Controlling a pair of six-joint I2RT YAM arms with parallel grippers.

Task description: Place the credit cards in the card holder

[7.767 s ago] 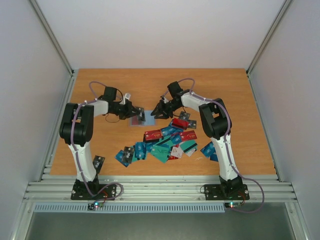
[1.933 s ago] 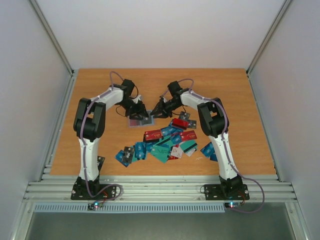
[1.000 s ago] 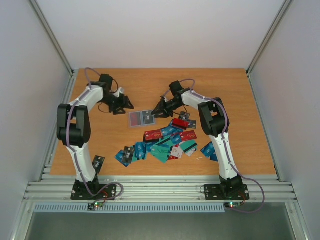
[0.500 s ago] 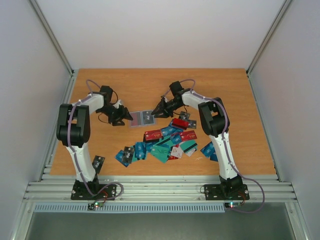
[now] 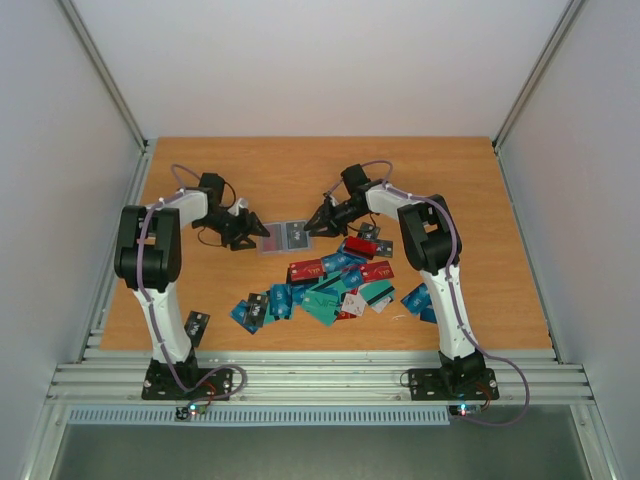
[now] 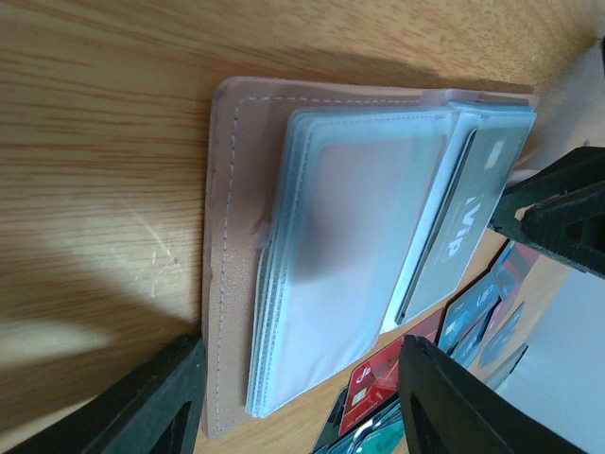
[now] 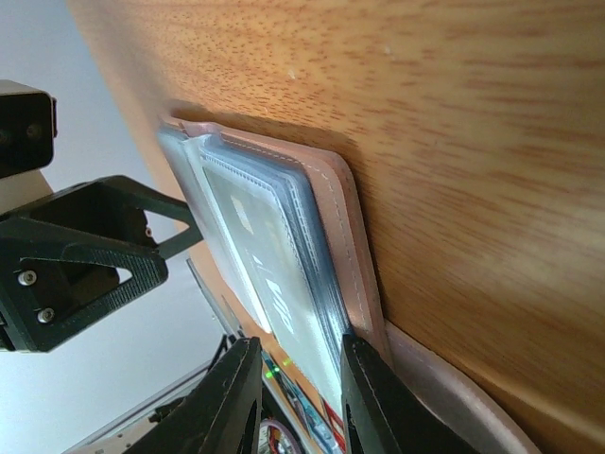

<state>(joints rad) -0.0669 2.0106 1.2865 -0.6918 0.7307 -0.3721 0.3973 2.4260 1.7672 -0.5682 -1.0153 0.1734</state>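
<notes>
The tan card holder (image 5: 285, 237) lies open on the table, its clear pockets facing up. A dark grey VIP card (image 6: 468, 218) sits in a right-hand pocket. My left gripper (image 5: 258, 231) is open at the holder's left edge. In the left wrist view its fingers (image 6: 161, 397) straddle the near end of the left pocket stack (image 6: 340, 265) without touching it. My right gripper (image 5: 316, 224) is partly open at the holder's right edge. One of its fingers (image 7: 378, 397) rests on the leather cover (image 7: 331, 218), the other stands off the pockets. Loose credit cards (image 5: 330, 285) lie scattered in front.
A red card (image 6: 373, 388) and blue ones lie just in front of the holder. Two cards (image 5: 365, 240) lie right of the holder under the right arm. One dark card (image 5: 197, 325) lies alone by the left arm's base. White walls enclose the table.
My left gripper has come slightly forward and to the left, up to the holder's left edge. The right gripper and the holder have stayed put.
</notes>
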